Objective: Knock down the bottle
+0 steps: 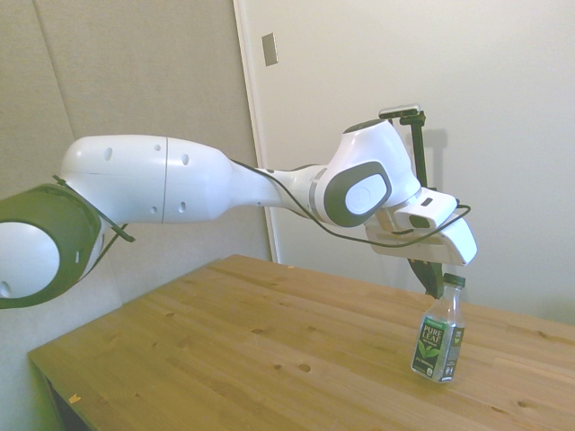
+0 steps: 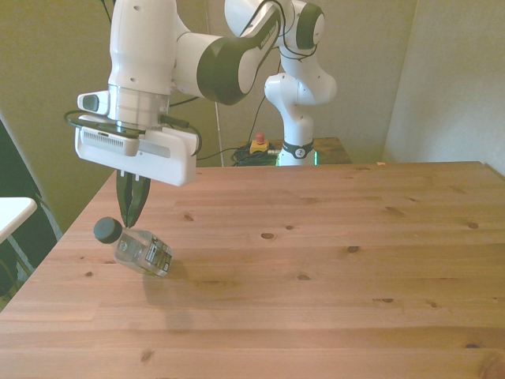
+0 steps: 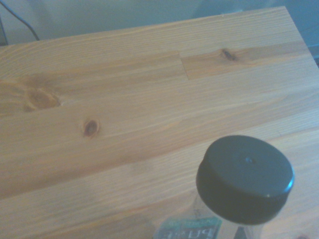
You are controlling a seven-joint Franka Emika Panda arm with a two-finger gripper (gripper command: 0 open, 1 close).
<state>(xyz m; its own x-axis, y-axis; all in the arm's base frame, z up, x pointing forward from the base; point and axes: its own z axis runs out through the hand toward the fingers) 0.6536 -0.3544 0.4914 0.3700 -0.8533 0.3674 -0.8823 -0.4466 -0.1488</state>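
The bottle [image 2: 144,253] is a small clear plastic one with a dark green label. It leans steeply toward the front view's left, its base still on the wooden table [image 2: 331,237]. Its dark cap [image 2: 107,230] hangs out past the base. In the side view the bottle [image 1: 440,337] looks only slightly tilted. My gripper [image 2: 129,219] points down at a tilt, shut with nothing held. Its dark tips sit right beside the cap and neck, on the side toward the front view's right. The wrist view shows the cap [image 3: 244,179] from above, close up, with bare table planks behind it.
The bottle stands near the table's edge [image 2: 71,229] at the front view's left. A white surface [image 2: 12,212] lies beyond that edge. A small red and yellow device [image 2: 258,144] sits behind the table near the robot's base.
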